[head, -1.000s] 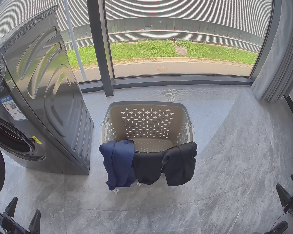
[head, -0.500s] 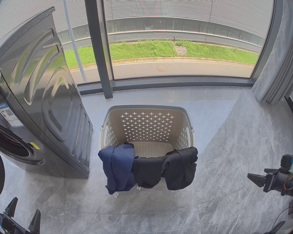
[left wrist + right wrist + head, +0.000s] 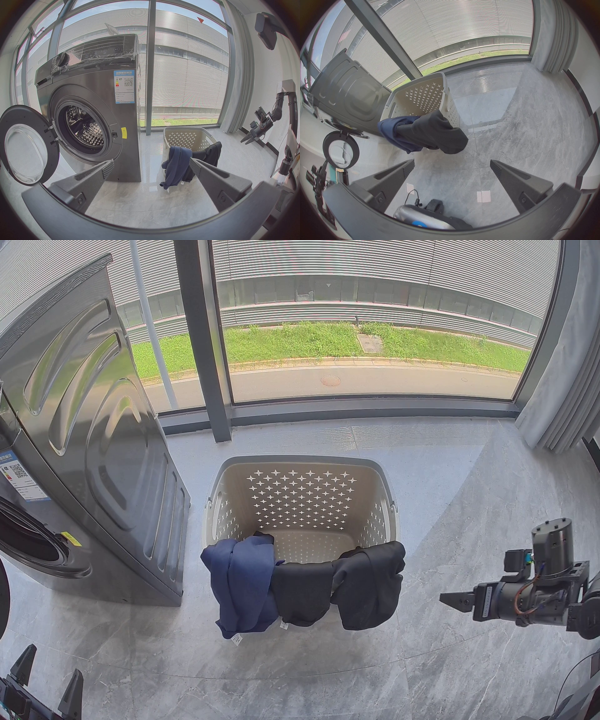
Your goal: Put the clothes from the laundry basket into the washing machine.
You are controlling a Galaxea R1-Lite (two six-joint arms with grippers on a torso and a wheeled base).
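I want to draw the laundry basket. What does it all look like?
The laundry basket is beige, plastic-looking, with a grey rim, rounded corners and star-shaped holes in its walls. It stands upright on the grey floor, next to the washing machine but apart from it. A blue garment and dark clothes hang over its near rim.

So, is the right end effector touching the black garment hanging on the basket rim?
Apart. The head view shows bare floor between the right end effector and the black garment.
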